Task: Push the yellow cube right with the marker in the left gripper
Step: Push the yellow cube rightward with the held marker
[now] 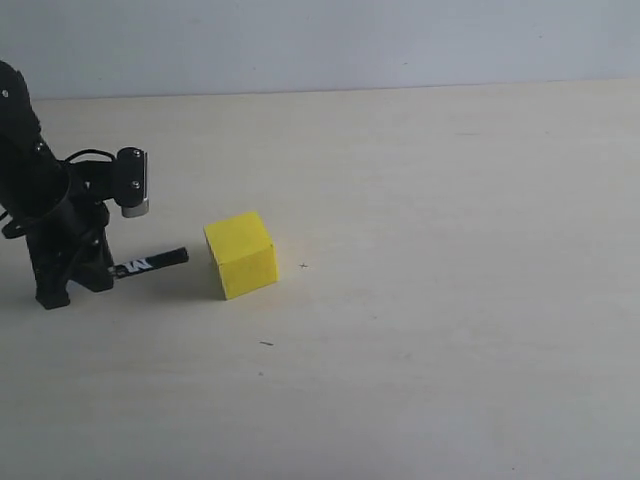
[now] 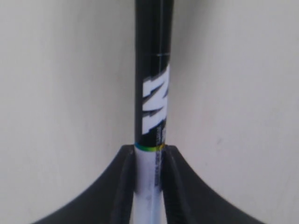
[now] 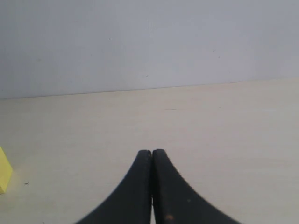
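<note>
**Exterior view, read from the near edge toward the back.** Nearest to me, the pale table carries a small dark fleck, in front of the yellow cube and slightly to its right. The yellow cube sits on the table with one vertical edge turned toward the camera, so I see its top and two side faces.

Level with the cube and to its left, the marker lies nearly horizontal, its black end pointing at the cube's left face. The tip stops just short of that face, with a narrow strip of table between them. Farther left of the cube, the left gripper clamps the marker's other end.

**Left wrist view.** I see two black fingers pressed on either side of the white barrel. The black lettered section projects beyond them.

**Exterior view, farther back.** Above the left gripper, up and left of the cube, sits the wrist camera. Beyond the cube the table runs back to a pale grey wall.

**Right wrist view.** The right gripper is nearest, its fingers pressed together tip to tip and holding nothing. A corner of the yellow cube shows at the frame's edge, well apart from this gripper, with the wall behind.
</note>
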